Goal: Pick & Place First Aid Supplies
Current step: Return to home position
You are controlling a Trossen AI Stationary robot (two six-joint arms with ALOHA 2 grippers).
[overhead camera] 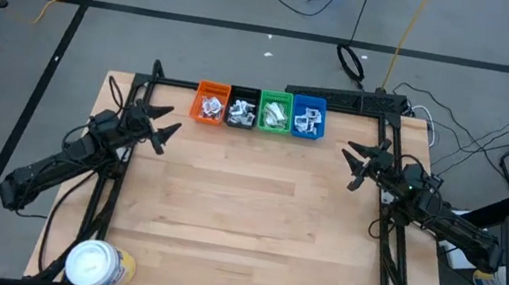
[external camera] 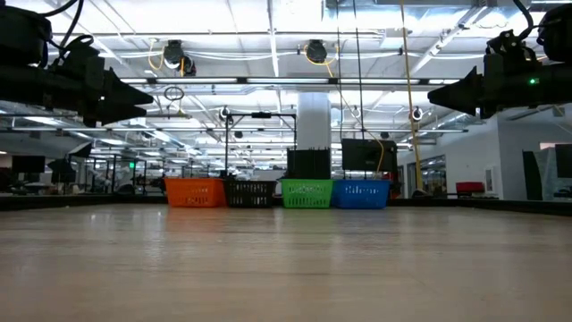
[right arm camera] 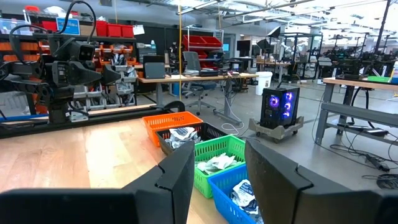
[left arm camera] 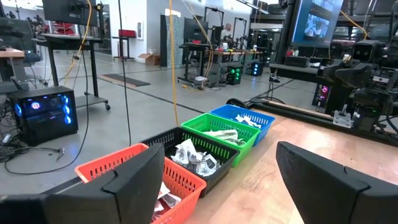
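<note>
The first aid supplies (overhead camera: 242,112) lie sorted in four bins lined up side by side at the middle of the table's (overhead camera: 244,212) far edge. In order from the left these are the orange bin (external camera: 194,192), the black bin (external camera: 249,193), the green bin (external camera: 307,193) and the blue bin (external camera: 361,192), each touching the next. Small white and pale packets are heaped in every one. The left gripper (overhead camera: 173,122) hovers above the table near its left edge, raised off the wood, its fingers (left arm camera: 134,180) spread wide apart. The right gripper (overhead camera: 352,165) hangs at a like height near the right edge, also open, and points toward the left one. A white-lidded yellow tub (overhead camera: 98,265) stands at the near left corner, well apart from the bins
</note>
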